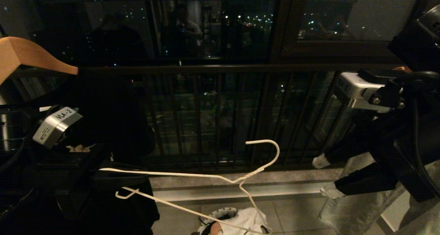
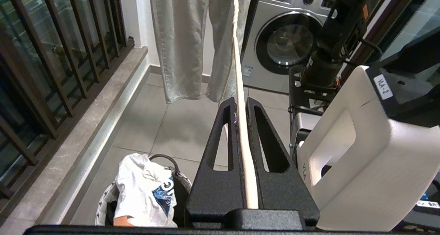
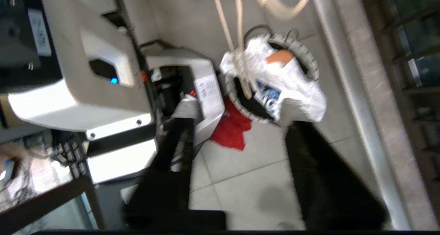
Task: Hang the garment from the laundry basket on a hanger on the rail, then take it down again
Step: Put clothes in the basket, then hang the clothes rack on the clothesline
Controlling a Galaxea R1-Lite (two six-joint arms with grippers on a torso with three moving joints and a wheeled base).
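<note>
The white wire hanger hangs in mid-air, tilted, its hook toward the balcony bars. My left gripper is shut on one of its wires; in the head view that gripper is a dark shape at the left. The red garment lies crumpled on the floor tiles against the outside of the laundry basket. My right gripper hovers high to the right of that spot, jaws apart and nothing between them; in the head view it reaches in from the right.
A white T-shirt with a blue print fills the basket. Pale jeans hang at the right, a washing machine behind them. A wooden hanger is at the upper left. Balcony bars stand ahead.
</note>
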